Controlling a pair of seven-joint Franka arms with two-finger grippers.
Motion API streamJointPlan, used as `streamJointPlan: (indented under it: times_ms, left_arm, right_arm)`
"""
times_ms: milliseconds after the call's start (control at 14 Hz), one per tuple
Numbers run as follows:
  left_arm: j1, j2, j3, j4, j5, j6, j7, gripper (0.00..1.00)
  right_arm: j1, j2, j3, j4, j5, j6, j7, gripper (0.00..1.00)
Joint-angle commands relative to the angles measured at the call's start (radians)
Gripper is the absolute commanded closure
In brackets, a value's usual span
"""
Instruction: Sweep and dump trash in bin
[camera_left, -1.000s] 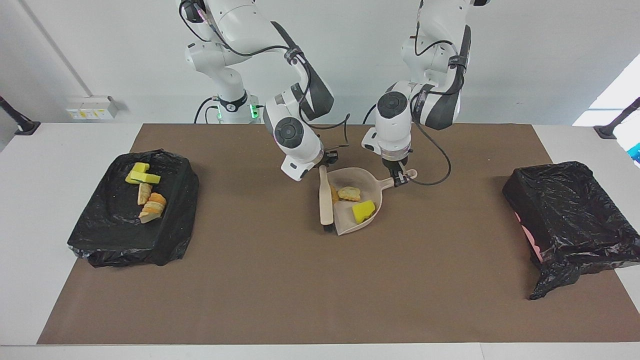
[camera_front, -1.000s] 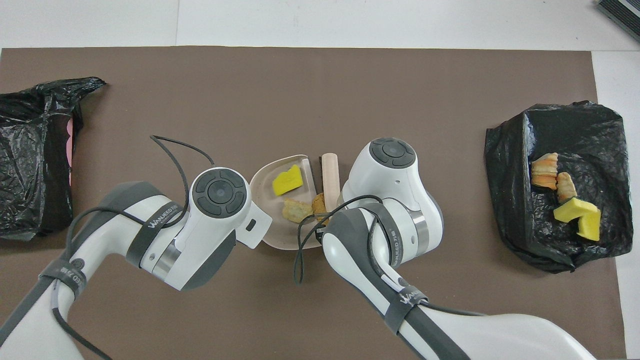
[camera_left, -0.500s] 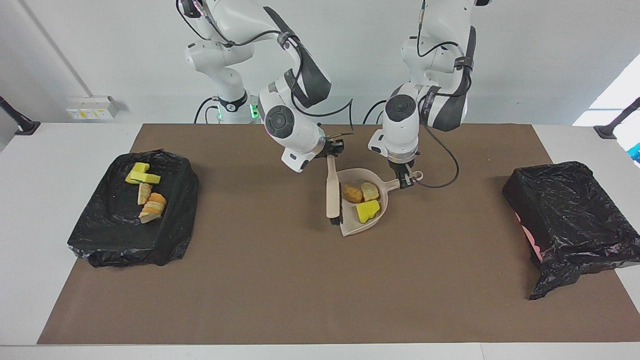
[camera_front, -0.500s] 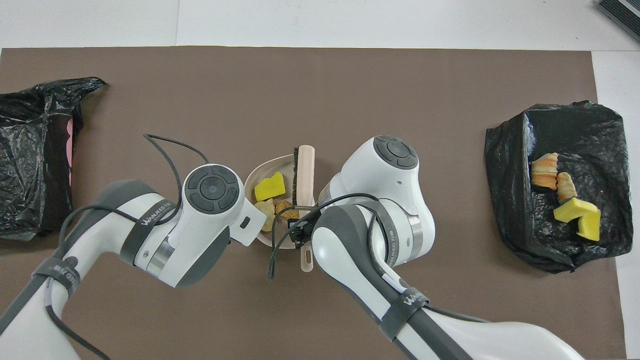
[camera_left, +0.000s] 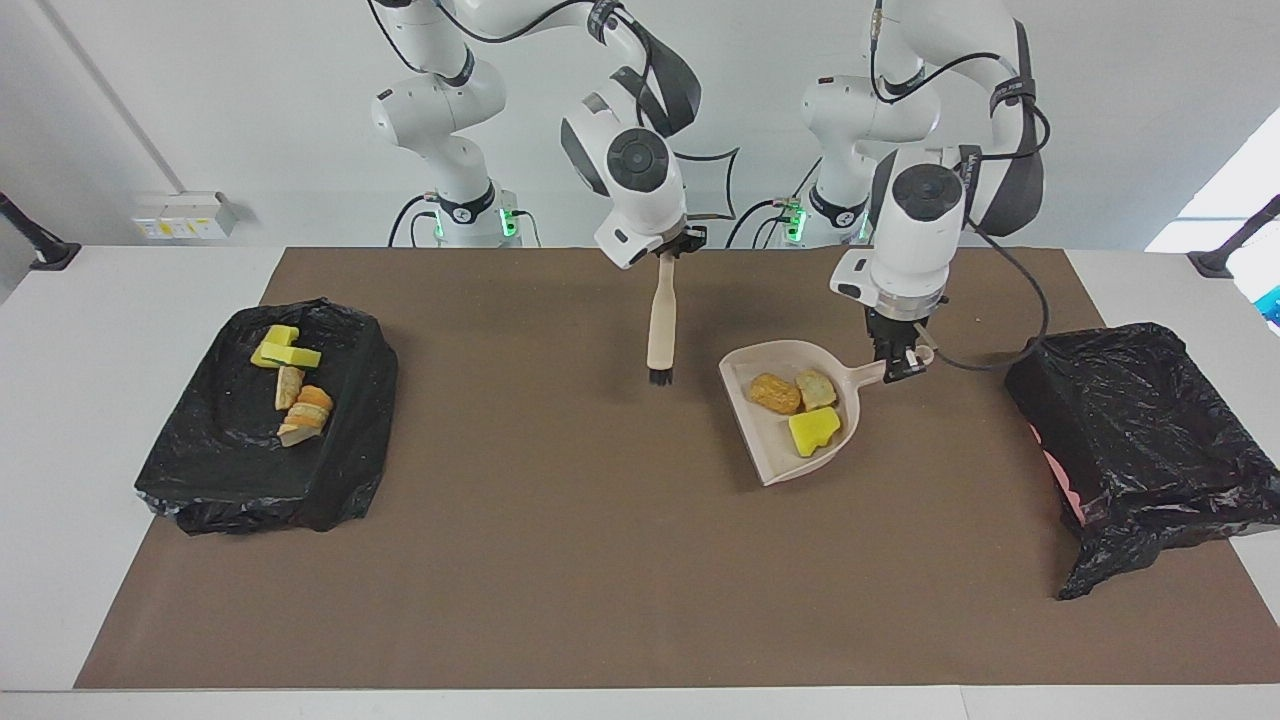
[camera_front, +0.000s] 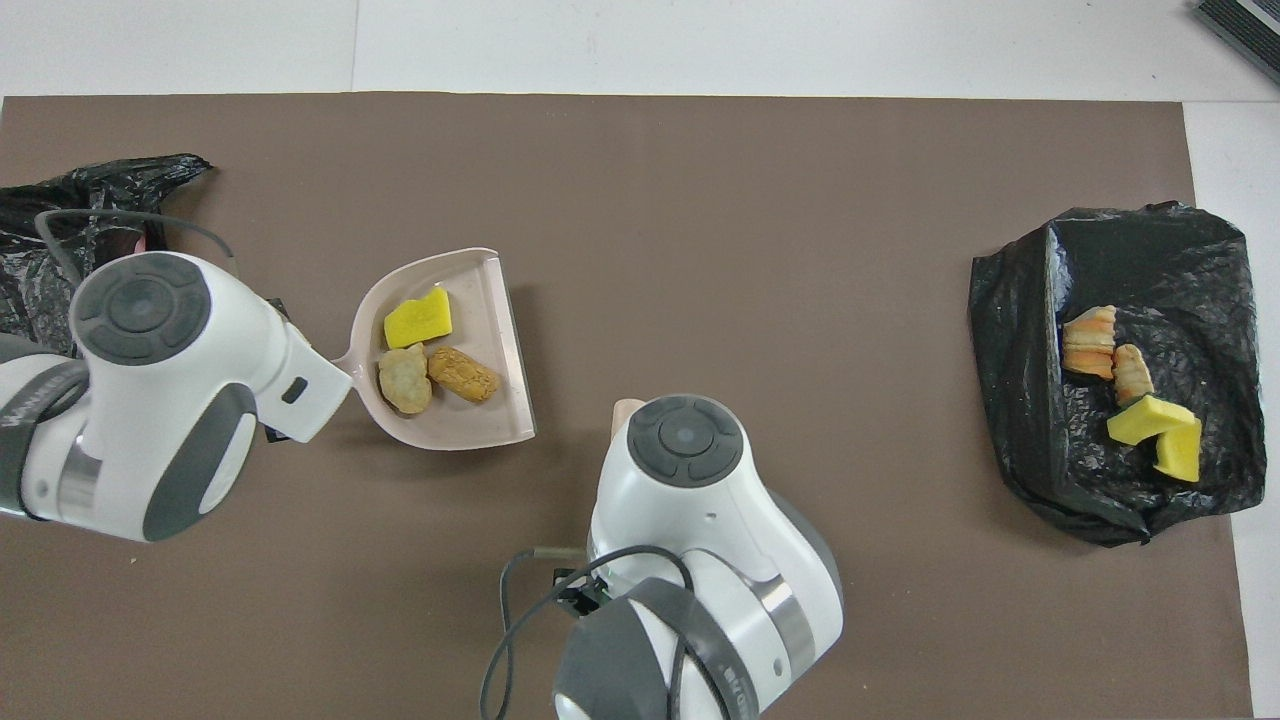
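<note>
My left gripper (camera_left: 900, 362) is shut on the handle of the beige dustpan (camera_left: 768, 462), holding it above the mat between the middle and the bin (camera_left: 1140, 420). The pan (camera_front: 495, 300) carries three pieces of trash: a yellow sponge bit (camera_left: 812, 432) (camera_front: 418, 318) and two tan lumps (camera_left: 775, 393) (camera_left: 816, 388). My right gripper (camera_left: 668, 252) is shut on the brush (camera_left: 660, 320), which is held roughly level over the middle of the mat. In the overhead view both grippers are hidden under their wrists.
A flat black-bag-covered tray (camera_left: 230, 460) at the right arm's end holds several more yellow and tan pieces (camera_left: 295, 385) (camera_front: 1130, 390). The black-lined bin (camera_front: 150, 172) stands at the left arm's end, partly covered by my left arm in the overhead view.
Both arms rose. The left carried the loaded dustpan toward the bin at its end of the table. The right lifted the brush off the pan's mouth, and it now is held roughly level.
</note>
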Motion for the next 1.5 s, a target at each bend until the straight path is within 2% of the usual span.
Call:
streamJointPlan:
  times_ms: [0,143,429,714,857,929,1000,1071,1286,1429]
  left_arm:
    - [0.144,-0.029,-0.008,0.025,0.004,-0.014,0.132,1.0]
    - [0.263,-0.02,-0.008,0.064,0.003,-0.024,0.241,1.0]
    - [0.491,0.017,-0.008,0.182,-0.047,-0.047,0.339,1.0]
    - [0.666,0.089,-0.008,0.327,-0.082,-0.064,0.572,1.0]
    - [0.71,0.162,-0.007,0.446,-0.062,-0.07,0.678,1.0]
    - [0.718,0.181,-0.004,0.475,-0.021,-0.065,0.68,1.0]
    - [0.718,0.193,-0.004,0.483,0.062,-0.053,0.686,1.0]
    - [0.717,0.216,-0.004,0.496,0.141,-0.044,0.682,1.0]
    - [0.709,0.258,-0.002,0.516,0.287,0.011,0.63,1.0]
    - [0.686,0.278,-0.004,0.514,0.467,0.025,0.587,1.0]
  right_arm:
    - [0.031,-0.048,-0.003,-0.13,-0.016,0.084,0.007,1.0]
    - [0.068,-0.058,-0.003,-0.199,-0.017,0.147,-0.012,1.0]
    - [0.1,-0.055,-0.003,-0.257,-0.017,0.246,-0.009,1.0]
    - [0.118,-0.043,-0.003,-0.297,-0.017,0.373,-0.019,1.0]
    - [0.119,-0.032,-0.003,-0.299,-0.017,0.396,-0.019,1.0]
    - [0.117,-0.031,-0.003,-0.297,-0.017,0.396,-0.019,0.75]
    - [0.119,-0.029,-0.004,-0.294,-0.022,0.395,-0.017,0.28]
    - [0.117,-0.022,-0.004,-0.285,-0.049,0.392,-0.016,0.0]
    - [0.093,-0.003,-0.012,-0.23,-0.141,0.384,-0.008,0.0]
    - [0.042,-0.015,-0.013,-0.192,-0.193,0.373,-0.011,0.0]
